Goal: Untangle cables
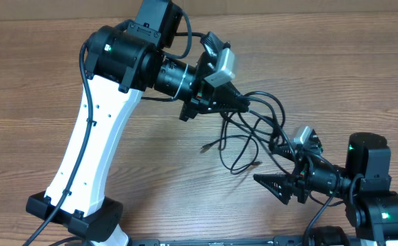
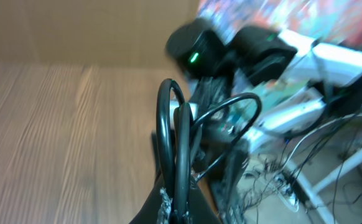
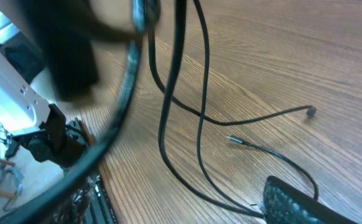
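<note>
The cables (image 1: pixel 254 133) are thin black cords looped in a tangle above the wooden table between the two arms. Two plug ends hang loose above the table, one (image 1: pixel 204 147) to the left and one (image 1: pixel 257 162) nearer the front. My left gripper (image 1: pixel 243 104) is shut on cable loops and holds them above the table; in the left wrist view the loops (image 2: pixel 175 137) rise from between its fingers (image 2: pixel 176 214). My right gripper (image 1: pixel 273 188) is open, above the table, just in front of the tangle. In the right wrist view, cords (image 3: pixel 168 124) run down to its one visible finger (image 3: pixel 293 202).
The left arm's white body (image 1: pixel 96 143) stretches from the front left to the table's middle. The right arm's base (image 1: pixel 373 198) is at the front right. The tabletop (image 1: pixel 48 82) is bare wood at the left and back.
</note>
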`<state>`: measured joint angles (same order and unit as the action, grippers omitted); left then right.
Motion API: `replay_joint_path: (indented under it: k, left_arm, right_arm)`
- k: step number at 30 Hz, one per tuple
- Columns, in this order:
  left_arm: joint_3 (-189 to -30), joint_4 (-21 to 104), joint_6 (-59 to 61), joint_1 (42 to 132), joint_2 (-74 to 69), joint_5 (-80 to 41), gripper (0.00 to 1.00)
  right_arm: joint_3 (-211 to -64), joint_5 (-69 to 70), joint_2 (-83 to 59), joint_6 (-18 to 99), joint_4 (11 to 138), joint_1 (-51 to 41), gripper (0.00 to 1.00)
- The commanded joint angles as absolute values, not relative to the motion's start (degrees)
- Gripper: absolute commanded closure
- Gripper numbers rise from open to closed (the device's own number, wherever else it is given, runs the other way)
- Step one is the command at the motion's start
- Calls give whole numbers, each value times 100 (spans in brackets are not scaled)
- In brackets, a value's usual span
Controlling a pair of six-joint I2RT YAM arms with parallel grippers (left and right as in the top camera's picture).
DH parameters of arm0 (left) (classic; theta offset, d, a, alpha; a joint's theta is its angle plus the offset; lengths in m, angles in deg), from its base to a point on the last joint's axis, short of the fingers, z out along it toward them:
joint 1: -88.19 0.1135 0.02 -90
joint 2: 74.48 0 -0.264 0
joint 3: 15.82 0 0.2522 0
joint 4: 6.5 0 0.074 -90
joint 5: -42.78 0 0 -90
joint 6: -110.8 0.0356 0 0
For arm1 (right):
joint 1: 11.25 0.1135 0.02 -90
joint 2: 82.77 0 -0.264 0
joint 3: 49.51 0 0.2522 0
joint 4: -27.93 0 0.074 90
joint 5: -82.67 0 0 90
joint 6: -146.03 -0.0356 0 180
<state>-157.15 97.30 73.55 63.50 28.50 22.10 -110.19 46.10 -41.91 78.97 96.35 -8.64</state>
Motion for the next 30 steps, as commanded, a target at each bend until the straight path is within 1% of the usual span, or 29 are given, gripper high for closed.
replay_joint_path:
  k: [1, 4, 6, 7, 9, 14, 21, 30]
  left_arm:
    - [-15871, 9717, 6824, 6385, 2675, 1019, 96]
    - [-15871, 9715, 6271, 6385, 2675, 239, 96]
    - [-15871, 9719, 6063, 6385, 2675, -15, 96]
    - [-15871, 9724, 5978, 6383, 2675, -166, 96]
    - [-15871, 9739, 5976, 6372, 2675, -170, 96]
    - [-15871, 9741, 5976, 6223, 2675, 0, 96]
    - [-15871, 9739, 5980, 5797, 2677, -35, 96]
    - [-15871, 9866, 6002, 5430, 2677, -688, 96]
  right_arm:
    - [-11060, 4560, -4204, 7818, 9608, -872, 9]
    - [-11060, 4470, -4204, 7639, 9497, -874, 7]
    - [-11060, 4345, -4204, 7387, 9359, -874, 6]
    - [-11060, 4232, -4204, 7079, 9230, -874, 5]
    - [-11060, 4175, -4204, 6821, 9095, -874, 5]
    - [-11060, 4157, -4204, 5676, 8524, -874, 2]
    - [-11060, 4155, -4204, 4246, 7764, -874, 2]
    - [-11060, 4151, -4206, 3776, 7536, -874, 1]
